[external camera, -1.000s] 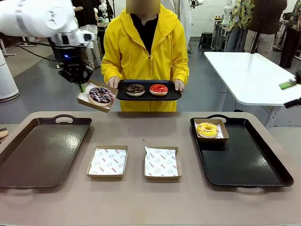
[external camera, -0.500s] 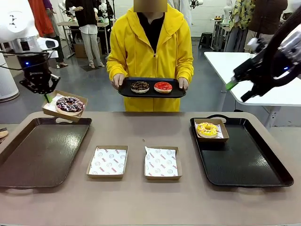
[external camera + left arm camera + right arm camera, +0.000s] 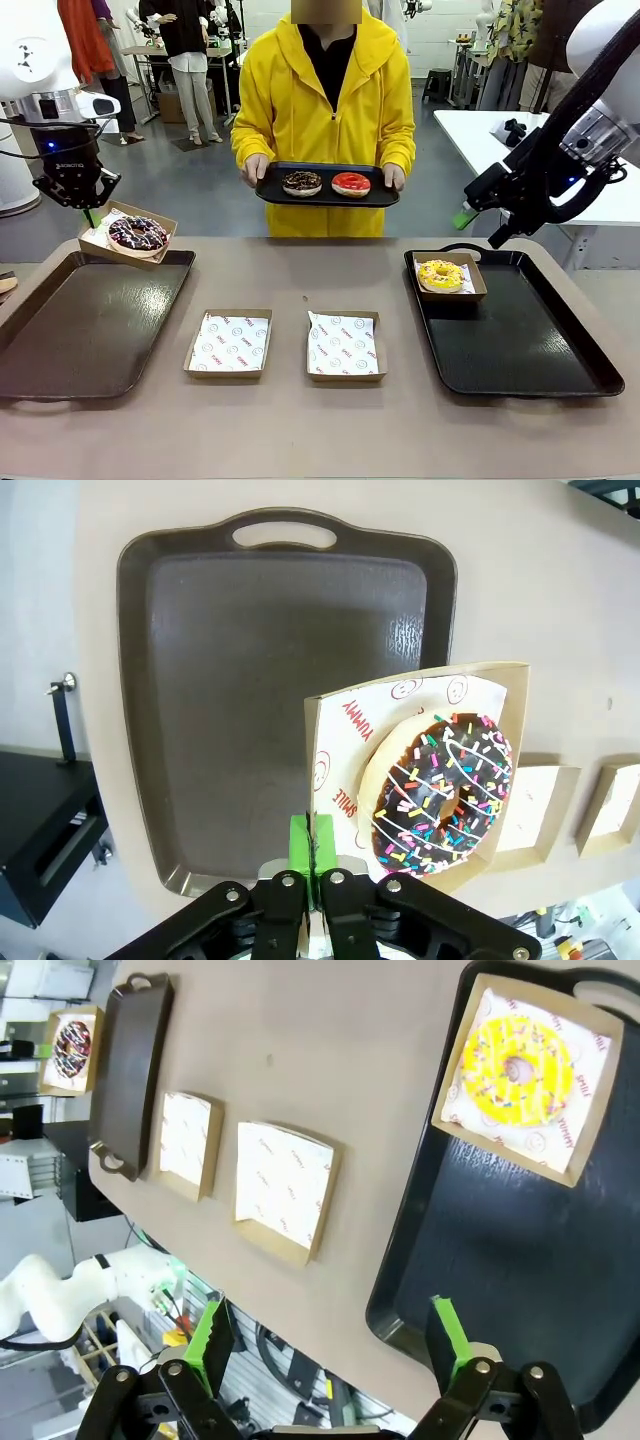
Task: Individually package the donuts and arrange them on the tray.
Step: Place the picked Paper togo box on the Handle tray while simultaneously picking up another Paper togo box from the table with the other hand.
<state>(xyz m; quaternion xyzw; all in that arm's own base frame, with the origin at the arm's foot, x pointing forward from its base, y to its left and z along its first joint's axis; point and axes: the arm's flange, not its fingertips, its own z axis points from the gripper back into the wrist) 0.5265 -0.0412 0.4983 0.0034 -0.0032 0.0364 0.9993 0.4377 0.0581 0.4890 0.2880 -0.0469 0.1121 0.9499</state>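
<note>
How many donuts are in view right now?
4. Yellow-frosted donut boxed on the right tray; sprinkled chocolate donut in the box gripped by the left tool, near the left tray; crumb-topped chocolate donut and red-glazed donut on the person's tray. None seems hidden.

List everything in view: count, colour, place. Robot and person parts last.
Donuts: 4; sprinkled chocolate donut in held box, yellow donut in tray box, crumbed chocolate donut and red donut on small tray.
Boxes: 4, cardboard, white paper lining; held box in the air, tray box on black tray's far left corner, two empty boxes on table.
Trays: 3; brown tray robot's left, black tray right, small tray black, carried by the person.
Table: 1, tan.
Left gripper: shut on held box's rim.
Right gripper: open, above black tray.
Person's hands: 2, at small tray's ends.
</note>
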